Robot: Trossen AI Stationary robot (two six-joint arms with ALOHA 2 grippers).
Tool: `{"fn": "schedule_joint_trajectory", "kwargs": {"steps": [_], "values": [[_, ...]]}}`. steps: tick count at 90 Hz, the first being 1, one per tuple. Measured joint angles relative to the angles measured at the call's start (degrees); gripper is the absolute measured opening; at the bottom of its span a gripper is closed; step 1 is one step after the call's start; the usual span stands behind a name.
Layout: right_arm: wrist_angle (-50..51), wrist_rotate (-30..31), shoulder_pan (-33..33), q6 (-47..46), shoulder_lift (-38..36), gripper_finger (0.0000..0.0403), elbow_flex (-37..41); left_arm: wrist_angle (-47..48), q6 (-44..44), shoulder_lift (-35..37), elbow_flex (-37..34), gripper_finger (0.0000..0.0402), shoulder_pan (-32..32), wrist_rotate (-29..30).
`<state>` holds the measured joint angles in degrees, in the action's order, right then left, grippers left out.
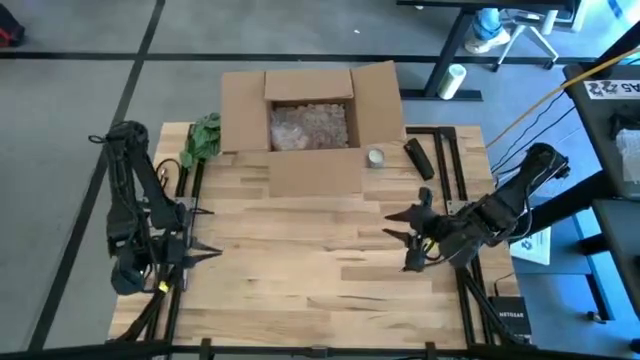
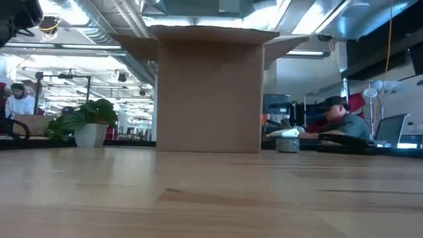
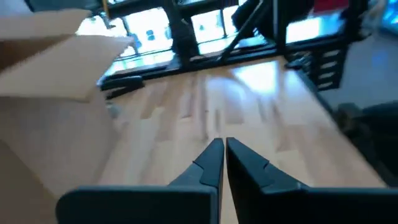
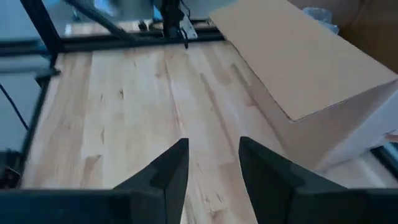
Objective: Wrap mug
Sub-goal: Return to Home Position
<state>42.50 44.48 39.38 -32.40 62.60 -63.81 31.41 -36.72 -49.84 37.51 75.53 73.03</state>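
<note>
The right claw (image 4: 212, 149) hangs over the right part of the table (image 1: 300, 270) with its two fingers spread apart and nothing between them. It points across the bare wood toward the other arm, well apart from the box (image 1: 315, 172). The left claw (image 3: 221, 148) sits at the table's left edge with its fingers pressed almost together, only a thin slit between the tips, and it holds nothing. It points inward over the planks. The box stands at the middle of the far side with its flaps folded out and its top open. Inside it lies a pale bundle of bubble wrap (image 1: 308, 126); the mug itself cannot be made out through the wrap. Just right of the box, on the wood, stands a small round grey thing (image 1: 375, 157), and beside that lies a black bar-shaped thing (image 1: 418, 158). At the box's left corner sits a green plant (image 1: 205, 138). In the low view the box fills the middle of the scene, and a person (image 2: 344, 122) sits at a desk in the room behind it.
</note>
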Motion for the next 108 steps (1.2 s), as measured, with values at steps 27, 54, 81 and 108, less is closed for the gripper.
{"fn": "schedule_joint_trajectory", "kwargs": {"steps": [27,54,81,108], "values": [[-3.58,1.61,0.0,2.69,-3.2,0.0126,3.11,-34.84,20.25,7.67,-13.95,0.0,-0.72,-13.31],[-2.51,1.59,0.0,2.38,-3.18,0.0126,4.15,-57.6,34.81,12.61,-24.9,0.0,-6.32,-33.9],[-2.36,2.49,0.0,-7.36,-6.84,0.0126,14.33,-61.58,28.2,18.13,-33.67,0.0,-10.58,-39.67],[-16.57,2.53,0.02,-7.41,-13.64,0.0126,27.26,-62.21,27.61,21.95,-36.93,0.0,-11.19,-41.17]]}}
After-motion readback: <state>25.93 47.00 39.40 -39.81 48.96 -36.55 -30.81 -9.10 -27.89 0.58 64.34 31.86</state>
